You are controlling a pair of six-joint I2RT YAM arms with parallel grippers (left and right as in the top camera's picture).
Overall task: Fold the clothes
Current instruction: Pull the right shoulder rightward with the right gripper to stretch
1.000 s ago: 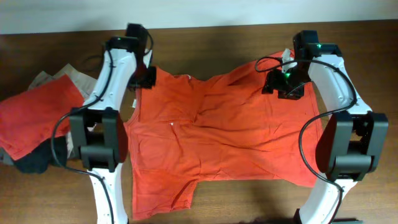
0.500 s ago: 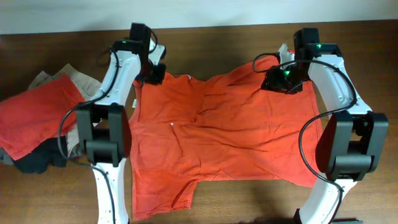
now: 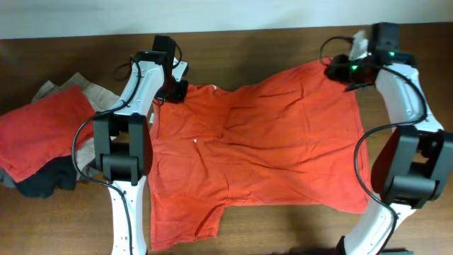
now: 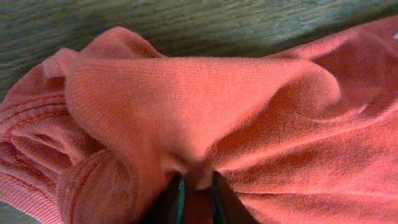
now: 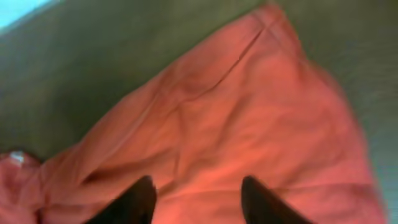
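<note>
From overhead, a soft orange-red short-sleeved T-shirt (image 3: 269, 149) lies spread, somewhat creased, across the dark wooden table (image 3: 269, 42). The left gripper (image 3: 175, 90) sits at its far left corner and the right gripper (image 3: 345, 71) at its far right corner. A heap of red, beige and dark garments (image 3: 39, 138) lies off to the left.

The left wrist view shows the jaws clenched on a bunched fold of the T-shirt.

The right wrist view is blurred. The jaws stand apart above flat fabric and grasp nothing.

With only one corner held, I judge that a pull from the left could drag the shirt askew. The thin pinch could also slip, and a hasty right grasp might catch two layers.
</note>
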